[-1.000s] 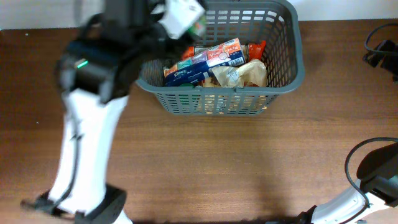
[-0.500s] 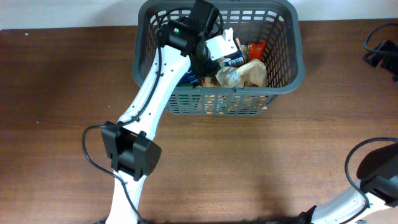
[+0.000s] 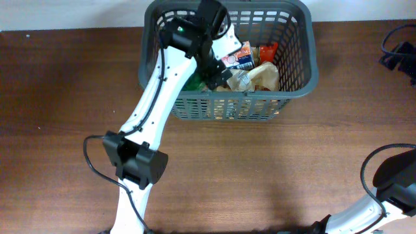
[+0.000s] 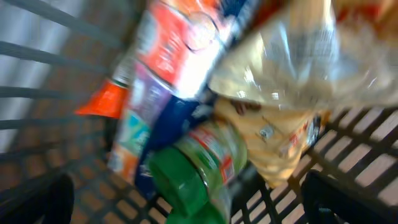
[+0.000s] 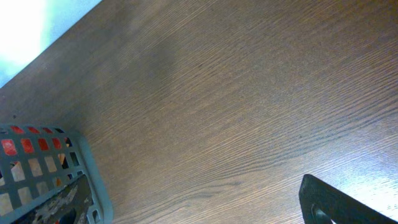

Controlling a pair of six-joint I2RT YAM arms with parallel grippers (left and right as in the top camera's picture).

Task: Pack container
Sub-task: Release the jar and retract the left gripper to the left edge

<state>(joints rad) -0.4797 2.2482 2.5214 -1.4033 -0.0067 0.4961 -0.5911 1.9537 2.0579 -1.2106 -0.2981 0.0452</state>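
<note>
The container [image 3: 311, 58], a dark grey lattice basket, stands at the back of the table. It holds a red and blue carton [image 3: 246, 54], a crinkly clear bag [image 3: 260, 77] and an orange packet [image 3: 268, 49]. My left gripper [image 3: 218, 75] reaches down inside it, open. In the left wrist view the fingers [image 4: 37, 199] stand wide apart around a green bottle [image 4: 199, 168] without pinching it, above a red and white carton [image 4: 186, 43]. My right gripper [image 5: 193, 211] is open over bare wood.
The right arm [image 3: 390, 185] rests at the table's front right corner, with a black cable [image 3: 398, 49] at the back right. The left arm's base [image 3: 136, 162] sits front left. A corner of the basket [image 5: 93, 186] shows low in the right wrist view.
The left arm carried the green bottle over the basket and down into it. Its jaws have now spread and the bottle is let go. The right arm has not moved.
</note>
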